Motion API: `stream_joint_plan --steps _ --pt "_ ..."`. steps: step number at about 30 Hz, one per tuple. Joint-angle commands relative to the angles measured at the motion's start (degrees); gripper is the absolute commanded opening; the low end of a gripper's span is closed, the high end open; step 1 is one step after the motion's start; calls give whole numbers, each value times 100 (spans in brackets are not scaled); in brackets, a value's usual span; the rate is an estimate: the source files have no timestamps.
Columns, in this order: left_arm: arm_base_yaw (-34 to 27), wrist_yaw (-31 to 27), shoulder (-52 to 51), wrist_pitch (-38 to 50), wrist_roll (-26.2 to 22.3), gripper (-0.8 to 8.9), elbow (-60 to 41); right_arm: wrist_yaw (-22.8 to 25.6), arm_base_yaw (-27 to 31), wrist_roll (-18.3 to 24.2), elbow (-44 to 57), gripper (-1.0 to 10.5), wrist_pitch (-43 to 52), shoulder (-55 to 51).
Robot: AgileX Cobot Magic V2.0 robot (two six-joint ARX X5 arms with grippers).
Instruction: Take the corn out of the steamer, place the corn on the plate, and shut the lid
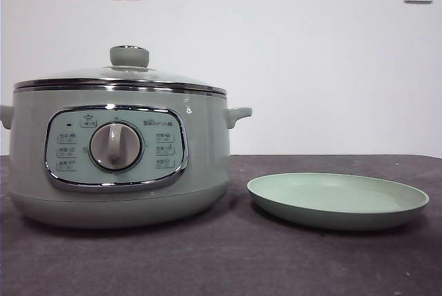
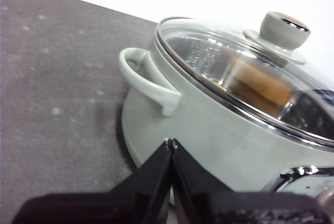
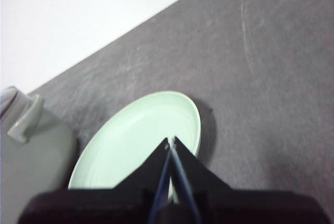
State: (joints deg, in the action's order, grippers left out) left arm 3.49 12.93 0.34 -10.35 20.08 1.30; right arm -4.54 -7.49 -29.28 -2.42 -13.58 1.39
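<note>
two arms wait out of the front view. the left gripper (image 2: 170, 143) hangs with jaws pressed together, empty, in front of the steamer (image 2: 219, 130), short of it. the right gripper (image 3: 170, 141), also closed on nothing, hovers in front of the bare plate (image 3: 130, 135) on the table (image 3: 261, 78). only the left wrist view shows the corn (image 2: 258, 85), lying inside under the seated lid (image 2: 271, 46).
</note>
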Motion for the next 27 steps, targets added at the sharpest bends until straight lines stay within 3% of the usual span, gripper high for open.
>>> stream_joint_plan --steps 1,14,27 --pt "-20 70 -11 -146 129 -8 229 -13 -7 -59 -254 -10 -122 94" --pt "-20 85 793 -968 -37 -8 1888 -177 -9 999 -2253 -8 -584 1716" --pt "-17 337 2752 -2175 -1344 -4 3764 -1672 -9 2339 -4566 0 -1888 4046"
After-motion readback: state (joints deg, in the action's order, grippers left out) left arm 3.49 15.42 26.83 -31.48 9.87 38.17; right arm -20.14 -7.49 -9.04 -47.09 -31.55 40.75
